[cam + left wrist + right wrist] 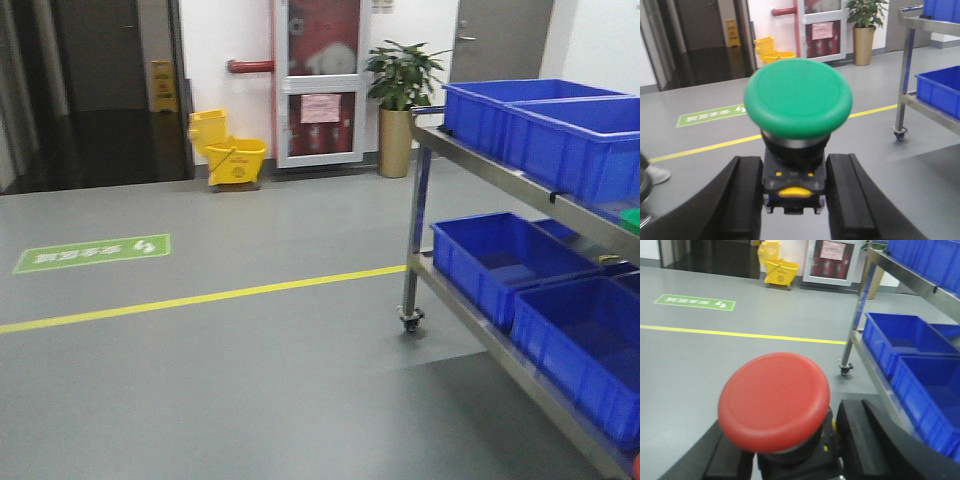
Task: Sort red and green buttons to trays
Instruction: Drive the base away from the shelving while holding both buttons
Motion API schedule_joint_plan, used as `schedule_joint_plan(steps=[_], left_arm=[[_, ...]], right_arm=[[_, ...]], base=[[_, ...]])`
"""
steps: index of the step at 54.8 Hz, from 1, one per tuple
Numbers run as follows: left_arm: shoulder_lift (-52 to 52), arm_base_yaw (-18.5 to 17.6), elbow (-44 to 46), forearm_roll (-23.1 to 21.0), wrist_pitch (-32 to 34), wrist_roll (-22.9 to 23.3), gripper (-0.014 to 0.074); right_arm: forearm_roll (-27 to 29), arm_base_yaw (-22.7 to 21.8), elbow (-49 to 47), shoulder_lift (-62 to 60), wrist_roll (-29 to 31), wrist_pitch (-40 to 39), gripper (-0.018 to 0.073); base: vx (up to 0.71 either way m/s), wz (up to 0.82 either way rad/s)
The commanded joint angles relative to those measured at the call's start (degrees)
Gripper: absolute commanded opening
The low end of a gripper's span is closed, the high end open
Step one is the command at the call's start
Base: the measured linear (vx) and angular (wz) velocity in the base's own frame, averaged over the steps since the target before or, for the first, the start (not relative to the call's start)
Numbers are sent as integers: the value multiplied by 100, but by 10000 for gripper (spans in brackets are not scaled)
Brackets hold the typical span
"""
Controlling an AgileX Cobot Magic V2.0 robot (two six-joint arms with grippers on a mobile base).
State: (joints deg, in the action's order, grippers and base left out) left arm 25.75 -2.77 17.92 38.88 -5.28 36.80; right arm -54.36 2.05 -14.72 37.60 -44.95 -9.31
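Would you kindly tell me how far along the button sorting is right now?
Picking looks done: the left gripper is shut on the green button and the right gripper on the red button, both held above the floor. Remaining: placing each in its matching tray; no tray is clearly visible.

green button (798,97), red button (774,400), blue crates (575,150)

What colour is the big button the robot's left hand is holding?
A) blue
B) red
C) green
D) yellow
C. In the left wrist view, the left gripper is closed on the dark body of the green button. The red button is in the right gripper instead.
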Motion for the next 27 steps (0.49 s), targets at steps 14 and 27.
schedule_joint_plan(steps=[14,27], left_arm=[[23,-14,179,-22,402,55,0],[17,-14,179,-22,402,55,0]], right_arm=[[27,-33,-179,32,10,-302,-8],[27,-33,-179,32,10,-302,-8]], base=[[67,-41],[64,-46]])
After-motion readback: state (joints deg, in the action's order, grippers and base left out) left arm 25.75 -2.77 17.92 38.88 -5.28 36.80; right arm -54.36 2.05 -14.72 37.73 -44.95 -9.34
